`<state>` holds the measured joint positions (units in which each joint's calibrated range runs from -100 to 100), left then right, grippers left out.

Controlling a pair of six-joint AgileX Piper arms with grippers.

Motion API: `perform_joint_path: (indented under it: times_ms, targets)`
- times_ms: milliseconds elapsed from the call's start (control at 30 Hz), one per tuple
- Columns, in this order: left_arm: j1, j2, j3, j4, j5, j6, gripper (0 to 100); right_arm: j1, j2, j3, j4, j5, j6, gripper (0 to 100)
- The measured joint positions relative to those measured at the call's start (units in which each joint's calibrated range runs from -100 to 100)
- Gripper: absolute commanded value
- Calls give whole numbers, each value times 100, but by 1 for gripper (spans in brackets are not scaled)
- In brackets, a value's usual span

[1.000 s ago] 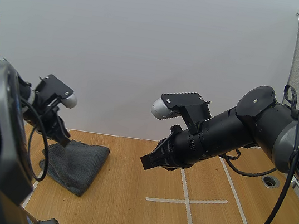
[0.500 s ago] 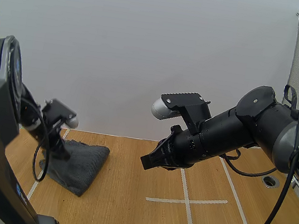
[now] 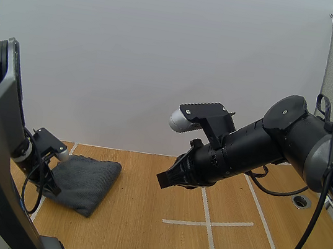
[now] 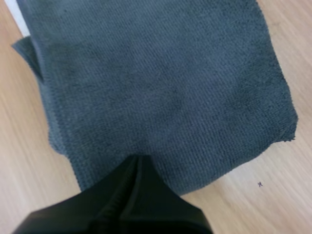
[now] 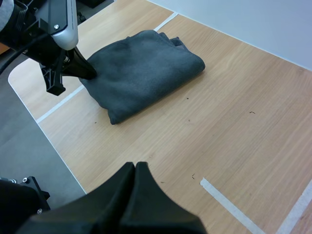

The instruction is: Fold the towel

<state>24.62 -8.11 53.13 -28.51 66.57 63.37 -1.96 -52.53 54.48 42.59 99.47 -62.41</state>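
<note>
A dark grey towel (image 3: 87, 178) lies folded into a thick pad on the left of the wooden table (image 3: 138, 227). My left gripper (image 3: 55, 188) is low at the towel's left edge. In the left wrist view its fingers lie together as one wedge (image 4: 137, 160), the tip resting on the towel (image 4: 161, 83) near its edge. The right wrist view shows that same gripper (image 5: 90, 73) touching the towel (image 5: 146, 68) at its side. My right gripper (image 3: 164, 179) hangs shut above the middle of the table, well clear of the towel, its wedge (image 5: 135, 166) over bare wood.
White tape lines (image 3: 208, 223) form a cross on the right half of the table. A round hole (image 3: 300, 201) sits near the table's right edge. The rounded left table edge (image 5: 29, 102) runs close behind the left gripper.
My left gripper has dropped from above the towel's back left corner down to its left edge. The towel's left side now lies flatter. The right arm has not moved.
</note>
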Motion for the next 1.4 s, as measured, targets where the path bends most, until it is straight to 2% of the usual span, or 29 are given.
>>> perform_joint_path:
  times_ms: [100, 233, 333, 467, 567, 667, 733, 933, 1200, 1400]
  targets:
    - [20, 0, 397, -289, -544, 394, 0, 0, 0, 0, 0, 0, 0, 0]
    - [20, 0, 610, -1194, -636, 980, 0, 0, 0, 0, 0, 0, 0, 0]
    - [20, 0, 610, -1337, -671, 1037, 0, 0, 0, 0, 0, 0, 0, 0]
    - [27, -17, 610, -1390, -686, 1037, 0, 0, 0, 0, 0, 0, 0, 0]
    - [181, -577, 580, -1474, -12, 1037, 0, 0, 0, 0, 0, 0, 0, 0]
    - [288, -1058, 387, -1550, 577, 1037, 0, 0, 0, 0, 0, 0, 0, 0]
    - [309, -1158, 339, -1569, 702, 1027, 0, 0, 0, 0, 0, 0, 0, 0]
    - [555, -2564, -170, -1911, 1904, 997, 0, 0, 0, 0, 59, 0, -66, 0]
    - [570, -3712, -240, -1975, 1506, 997, 0, 0, 119, 0, 92, -64, -23, 0]
    - [570, -3836, -240, -1975, 1455, 997, 0, 0, 429, 0, 292, -98, -13, 0]
